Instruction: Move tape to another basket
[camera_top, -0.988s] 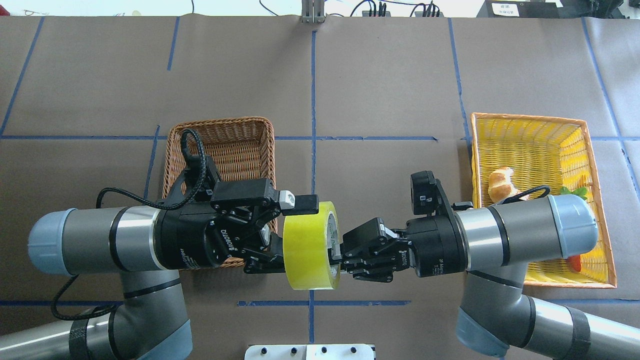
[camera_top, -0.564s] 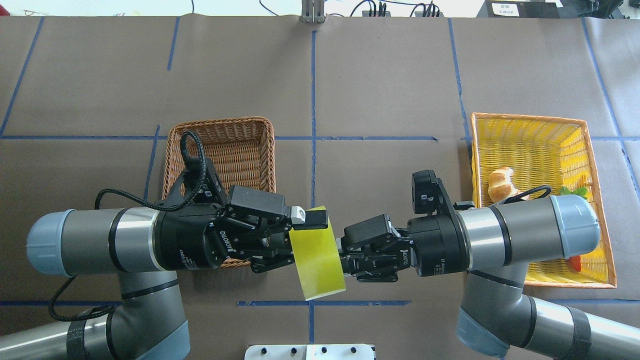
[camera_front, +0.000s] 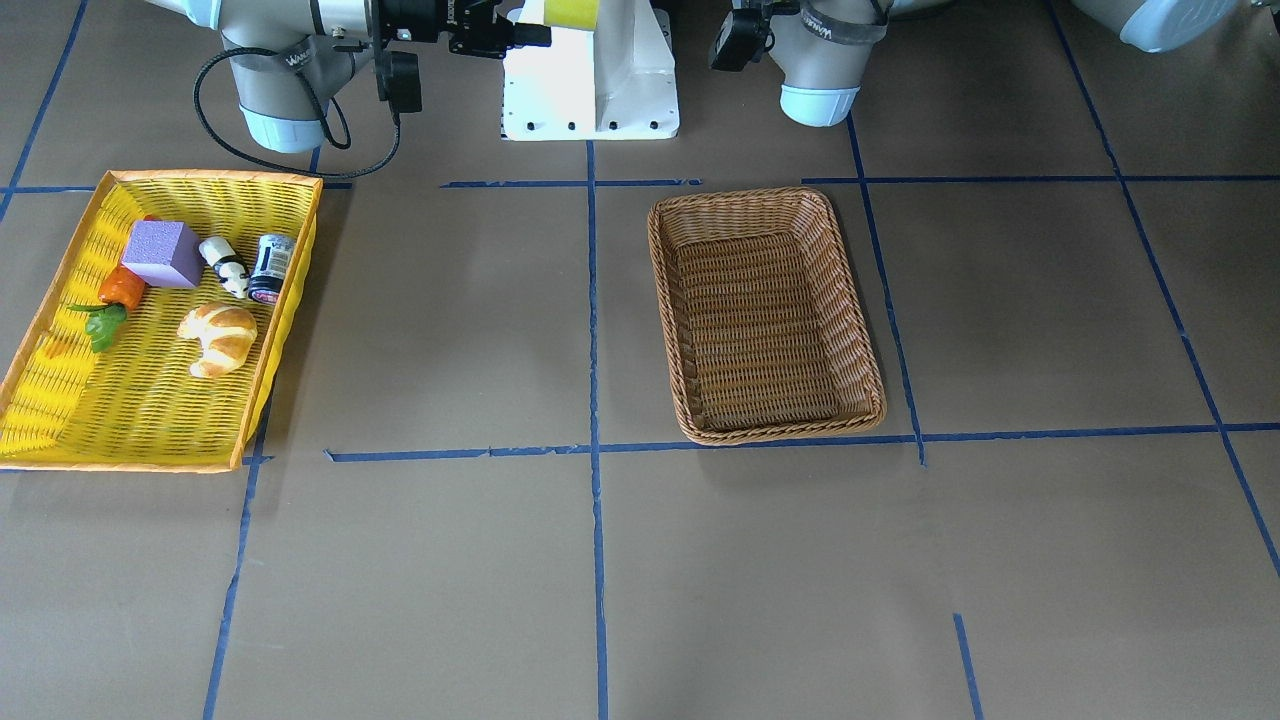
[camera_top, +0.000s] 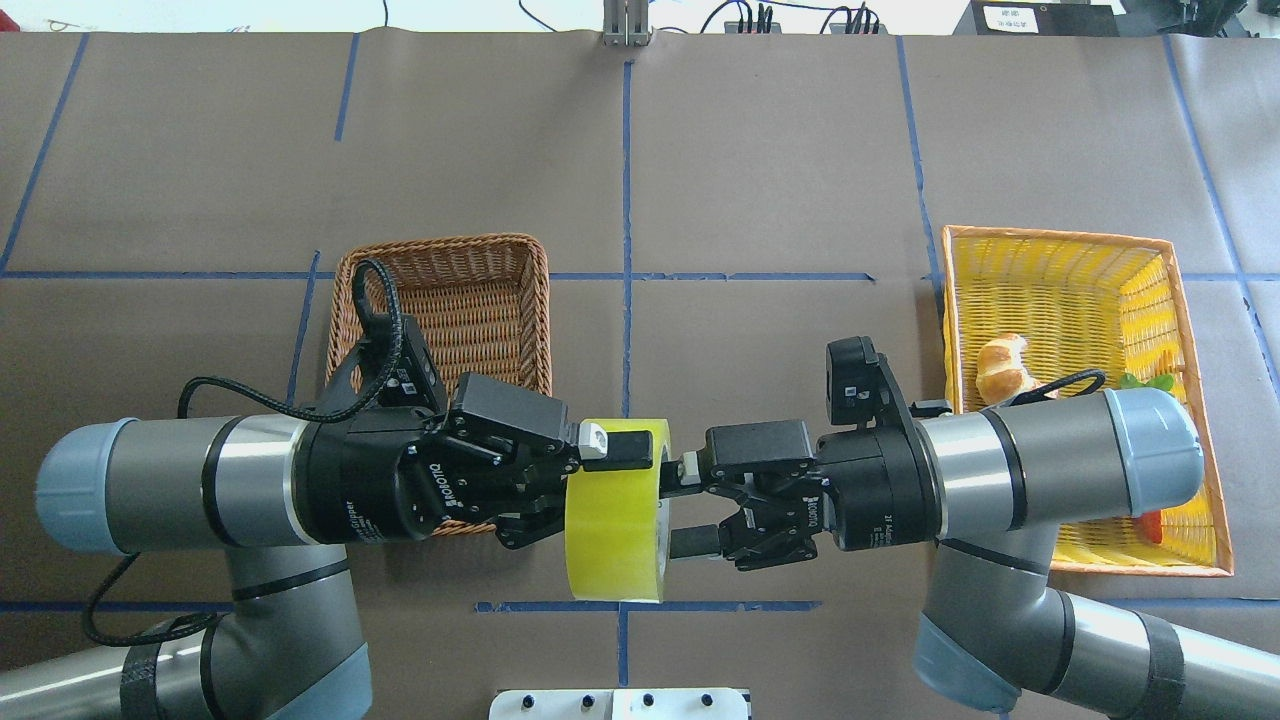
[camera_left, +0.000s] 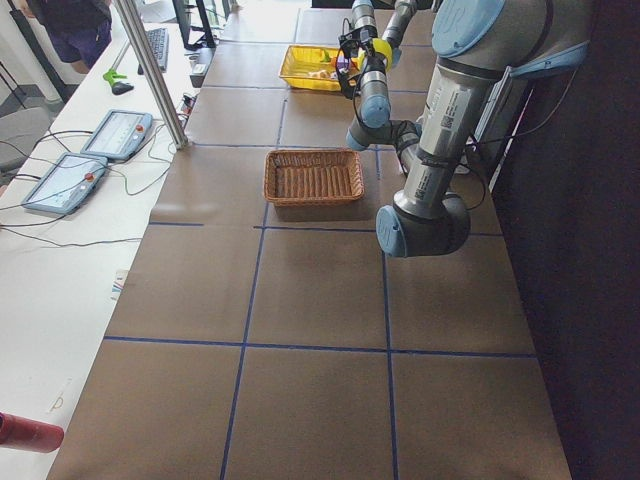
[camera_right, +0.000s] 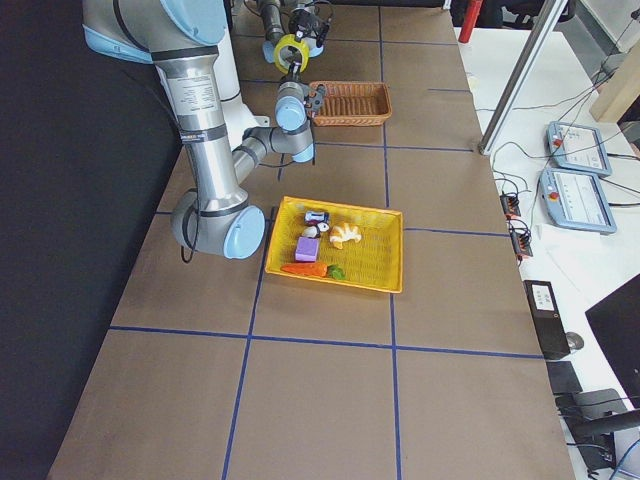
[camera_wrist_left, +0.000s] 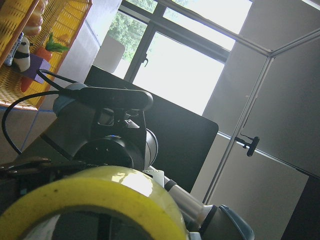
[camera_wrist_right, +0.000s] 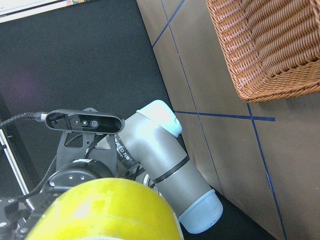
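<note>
Yellow tape (camera_top: 612, 520) hung clamped in the left gripper (camera_top: 590, 485), in the air just off the basket's (camera_top: 440, 250) corner, its axis level and running arm to arm. The right gripper (camera_top: 690, 505) stood wide beside the core face. A moment before, the roll was tilted and those jaws were narrower.

Yellow tape (camera_top: 612, 530), brown woven basket (camera_top: 470, 290)
My left hand (camera_top: 592, 487) and right hand (camera_top: 690, 503) are black; the tabletop (camera_top: 780, 150) is brown with blue lines.
</note>
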